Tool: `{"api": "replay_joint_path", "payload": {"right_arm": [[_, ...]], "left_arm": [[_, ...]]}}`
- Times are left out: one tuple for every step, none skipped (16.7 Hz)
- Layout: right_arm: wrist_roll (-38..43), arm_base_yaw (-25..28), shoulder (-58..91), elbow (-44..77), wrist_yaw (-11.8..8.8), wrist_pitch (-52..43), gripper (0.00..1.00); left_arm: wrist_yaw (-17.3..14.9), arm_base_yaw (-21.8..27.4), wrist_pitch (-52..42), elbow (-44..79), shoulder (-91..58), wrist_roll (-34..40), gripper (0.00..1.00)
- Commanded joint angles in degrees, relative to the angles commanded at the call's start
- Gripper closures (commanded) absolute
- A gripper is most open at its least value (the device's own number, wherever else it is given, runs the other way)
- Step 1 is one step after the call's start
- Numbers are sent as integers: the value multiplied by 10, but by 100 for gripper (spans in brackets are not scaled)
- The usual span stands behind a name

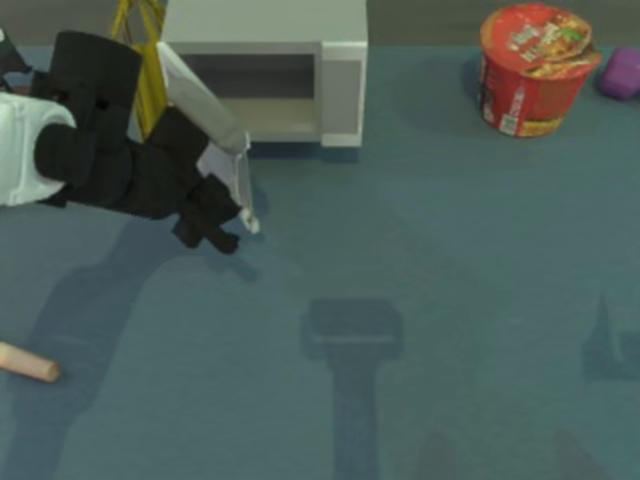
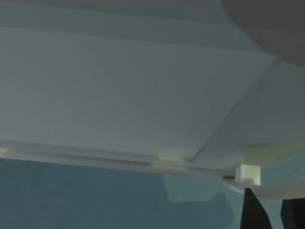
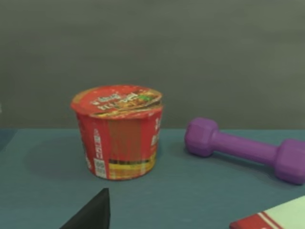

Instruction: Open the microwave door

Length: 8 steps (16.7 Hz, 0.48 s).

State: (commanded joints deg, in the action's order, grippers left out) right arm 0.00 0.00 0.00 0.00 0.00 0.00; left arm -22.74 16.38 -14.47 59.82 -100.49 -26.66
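Note:
The white-grey microwave (image 1: 265, 20) stands at the back of the table, its narrow control panel (image 1: 343, 95) on the right of its front. The microwave door (image 1: 200, 95) is swung well out toward the front left, and the dark cavity shows behind it. My left gripper (image 1: 228, 222) is at the door's free end, slightly open beside its edge. In the left wrist view the door (image 2: 119, 95) fills most of the picture, and dark fingers (image 2: 252, 212) sit under a small white handle block (image 2: 249, 174). My right arm is outside the top view; its gripper (image 3: 152, 224) is open, with one fingertip (image 3: 97, 210) showing.
A red noodle cup (image 1: 530, 65) (image 3: 119, 131) and a purple dumbbell (image 1: 620, 72) (image 3: 248, 148) stand at the back right. A yellow frame (image 1: 145, 60) is left of the microwave. A pinkish stick (image 1: 28, 362) lies at the left edge. A red-white flat item (image 3: 271, 217) is near the right gripper.

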Motion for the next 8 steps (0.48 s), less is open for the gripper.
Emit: {"api": "replay_joint_path", "payload": {"right_arm": [[0, 0, 0, 0, 0, 0, 0], [0, 0, 0, 0, 0, 0, 0], [0, 0, 0, 0, 0, 0, 0], [0, 0, 0, 0, 0, 0, 0], [0, 0, 0, 0, 0, 0, 0], [0, 0, 0, 0, 0, 0, 0], [0, 0, 0, 0, 0, 0, 0], [0, 0, 0, 0, 0, 0, 0]], "left_arm": [[0, 0, 0, 0, 0, 0, 100], [0, 0, 0, 0, 0, 0, 100], [-3, 3, -1, -3, 0, 2, 100], [-4, 2, -2, -3, -1, 0, 100], [-8, -1, -6, -3, -1, -7, 100], [-12, -4, -9, -1, -1, -15, 100], [-16, -8, -11, 1, 0, -21, 100], [-20, -11, -13, 2, 1, -30, 100]]}}
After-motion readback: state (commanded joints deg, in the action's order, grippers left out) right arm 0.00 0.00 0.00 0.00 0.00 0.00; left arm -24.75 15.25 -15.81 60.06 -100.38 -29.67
